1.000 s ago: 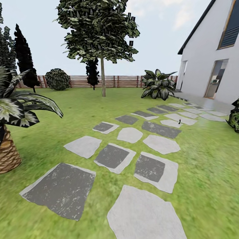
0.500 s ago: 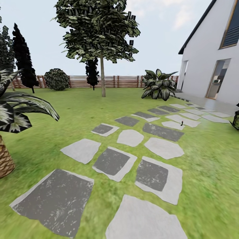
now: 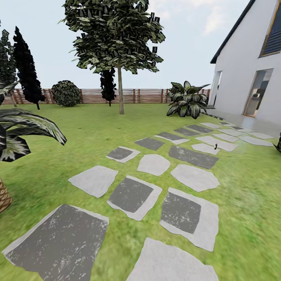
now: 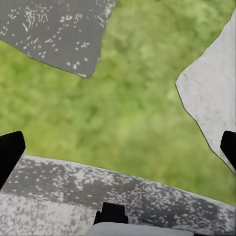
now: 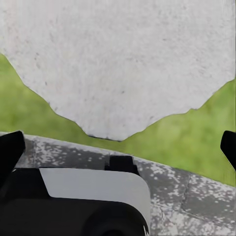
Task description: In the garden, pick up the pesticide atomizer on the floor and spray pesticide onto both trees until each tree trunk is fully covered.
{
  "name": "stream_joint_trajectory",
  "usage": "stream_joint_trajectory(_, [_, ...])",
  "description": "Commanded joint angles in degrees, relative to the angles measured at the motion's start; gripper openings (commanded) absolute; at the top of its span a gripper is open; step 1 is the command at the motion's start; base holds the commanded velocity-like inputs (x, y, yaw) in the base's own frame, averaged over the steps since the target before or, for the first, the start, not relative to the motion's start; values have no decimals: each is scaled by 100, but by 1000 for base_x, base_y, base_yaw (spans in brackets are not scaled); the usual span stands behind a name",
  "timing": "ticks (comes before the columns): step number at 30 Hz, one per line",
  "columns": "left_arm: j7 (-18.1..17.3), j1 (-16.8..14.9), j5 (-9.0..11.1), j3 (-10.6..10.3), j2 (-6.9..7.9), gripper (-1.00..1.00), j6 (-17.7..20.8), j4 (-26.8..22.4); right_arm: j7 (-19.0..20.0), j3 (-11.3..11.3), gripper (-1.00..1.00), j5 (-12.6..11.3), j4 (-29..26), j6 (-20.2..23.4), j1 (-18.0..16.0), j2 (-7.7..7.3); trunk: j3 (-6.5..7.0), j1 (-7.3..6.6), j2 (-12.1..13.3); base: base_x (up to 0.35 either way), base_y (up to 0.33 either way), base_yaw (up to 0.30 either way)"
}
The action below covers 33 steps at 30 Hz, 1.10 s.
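Left gripper [image 4: 118,147] spread wide, jaws at the frame edges, nothing held, hanging over grass and stepping stones [image 4: 209,93]. Right gripper [image 5: 118,145] likewise wide apart and empty, above a pale stone [image 5: 118,64].

Far ahead on the path, a tiny dark upright speck [image 3: 215,147] on a pale slab, probably the pesticide atomizer, too small to confirm. Well apart from both jaws, out of reach without driving closer.

Beyond it, one tree [image 3: 117,35] with its grey-brown tree trunk [image 3: 121,91] near the fence [image 3: 148,95].

Risk: rolling up too fast and knocking the small bottle over, or mistaking the speck and stopping short.
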Motion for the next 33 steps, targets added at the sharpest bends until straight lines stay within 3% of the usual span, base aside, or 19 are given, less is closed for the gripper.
stream_joint_trajectory(1, [2, 2, 38, -6, 2, 100, -7, -7, 1, 4, 100, -1, -8, -8, 3, -1, -3, 3, -2, 292, 0, 0])
stream_joint_trajectory(33, [2, 2, 38, -6, 3, 100, -7, -8, 1, -1, 100, -1, -8, -7, 3, -1, -3, 3, -2, 272, 0, 0])
